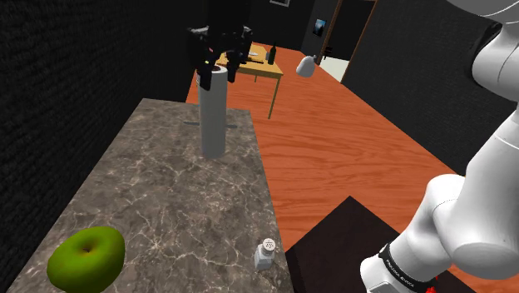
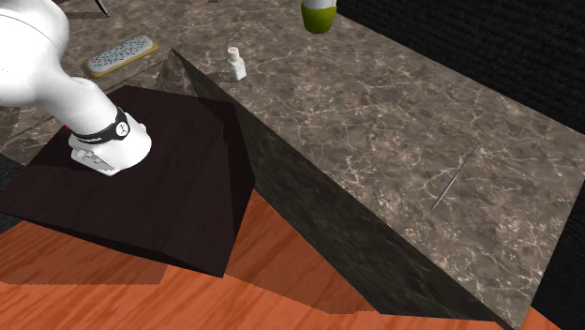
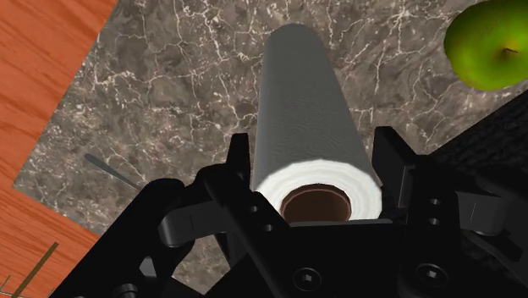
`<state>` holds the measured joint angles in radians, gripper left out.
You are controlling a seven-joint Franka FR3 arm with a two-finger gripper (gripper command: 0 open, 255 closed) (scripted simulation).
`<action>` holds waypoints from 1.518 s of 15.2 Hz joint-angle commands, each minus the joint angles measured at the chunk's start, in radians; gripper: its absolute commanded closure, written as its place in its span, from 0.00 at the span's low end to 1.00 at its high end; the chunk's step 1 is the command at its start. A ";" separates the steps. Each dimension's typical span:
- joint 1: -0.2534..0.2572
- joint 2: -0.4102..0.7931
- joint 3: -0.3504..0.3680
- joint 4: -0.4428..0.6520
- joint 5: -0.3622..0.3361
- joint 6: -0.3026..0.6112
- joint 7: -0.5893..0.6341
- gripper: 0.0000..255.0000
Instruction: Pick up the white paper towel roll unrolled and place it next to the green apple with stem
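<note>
A white paper towel roll [image 1: 214, 112] stands upright in the air over the far part of the marble counter [image 1: 166, 200], with my gripper [image 1: 218, 62] shut on its top end. In the wrist view the two black fingers [image 3: 239, 165] clasp the roll [image 3: 305, 110] on both sides of its brown core, gripper [image 3: 315, 169]. The green apple [image 1: 86, 258] with a stem lies at the counter's near end, in the shoulder view's lower left. It also appears beyond the roll as the apple [image 3: 489, 46] and at the frame edge as the apple [image 2: 319, 14].
A small white shaker [image 1: 266, 254] stands at the counter's near edge beside the stand; shaker [image 2: 235, 63]. A thin utensil [image 2: 455, 181] lies on the counter's far part. A wooden table [image 1: 249, 71] stands beyond on the orange floor. Black walls run along the counter.
</note>
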<state>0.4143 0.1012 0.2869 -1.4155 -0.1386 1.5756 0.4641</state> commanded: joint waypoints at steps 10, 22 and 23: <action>0.178 0.149 0.105 0.130 -0.079 -0.027 0.270 1.00; 0.512 0.551 0.131 0.681 -0.246 -0.222 0.486 1.00; 0.499 0.530 0.132 0.631 -0.238 -0.193 0.492 1.00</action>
<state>0.9031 0.6207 0.4197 -0.7913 -0.3728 1.3790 0.9466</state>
